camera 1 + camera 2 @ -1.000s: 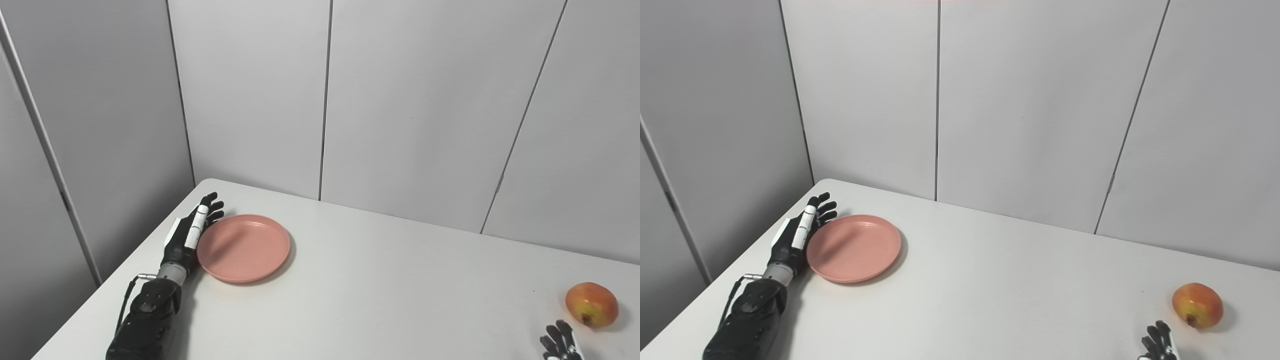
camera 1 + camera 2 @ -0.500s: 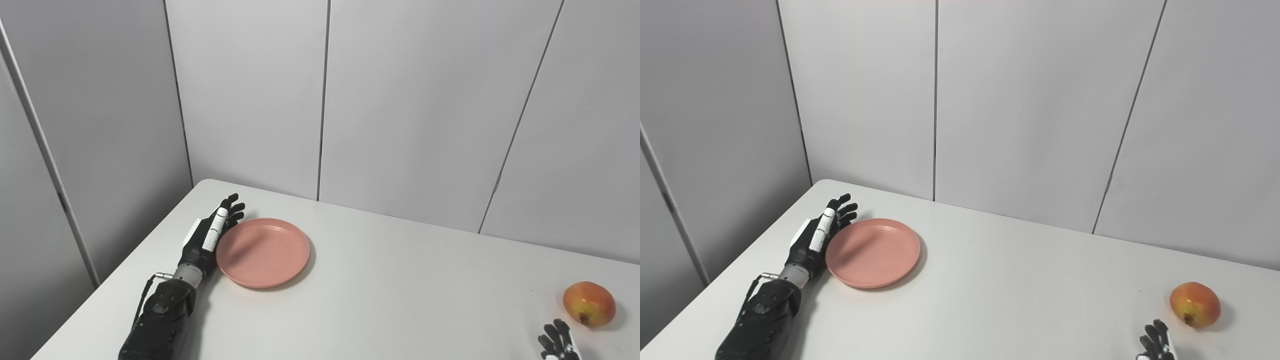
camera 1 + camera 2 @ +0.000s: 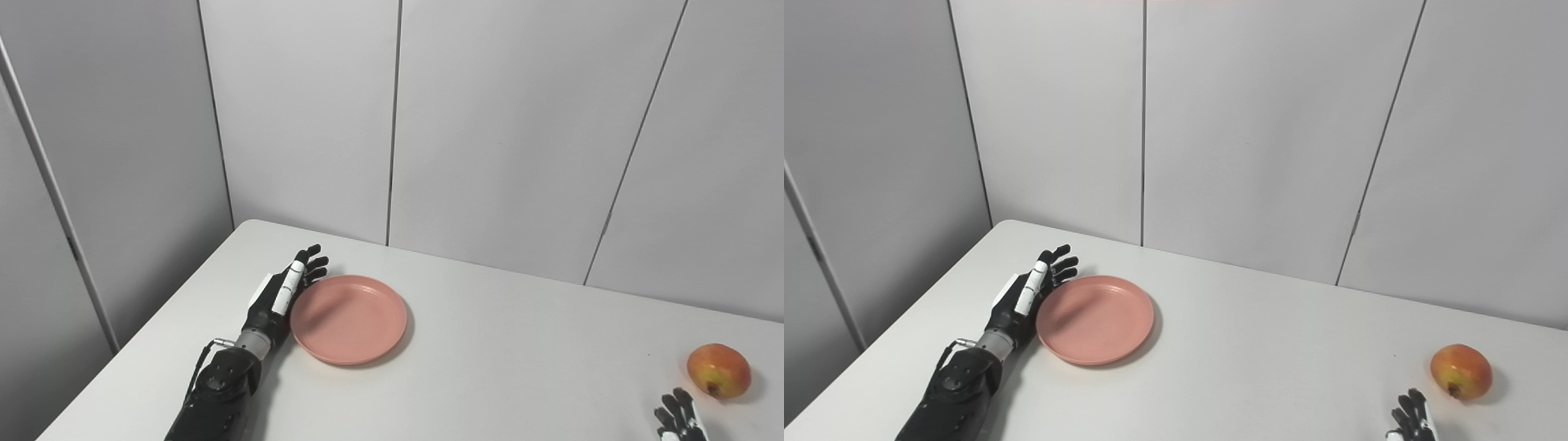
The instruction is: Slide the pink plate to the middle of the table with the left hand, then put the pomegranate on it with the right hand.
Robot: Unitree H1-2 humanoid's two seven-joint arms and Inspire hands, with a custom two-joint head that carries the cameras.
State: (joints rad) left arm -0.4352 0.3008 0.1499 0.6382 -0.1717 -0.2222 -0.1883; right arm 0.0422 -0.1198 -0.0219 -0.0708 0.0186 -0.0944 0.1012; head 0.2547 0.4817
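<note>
Left hand flat, fingers straight and apart, pressed against the plate rim at its 9 o'clock — holding nothing. Plate left of the table middle. Right hand fingertips only, grip unreadable — pomegranate just beyond at 1 o'clock.

White tabletop, matte, bounded by grey wall panels along its far edge. Pink plate lies flat toward the far-left corner. Pomegranate rests near the right edge, well apart from the plate.

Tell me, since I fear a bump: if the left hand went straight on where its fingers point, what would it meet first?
Probably nothing: the left hand points past the pink plate toward the back wall.
</note>
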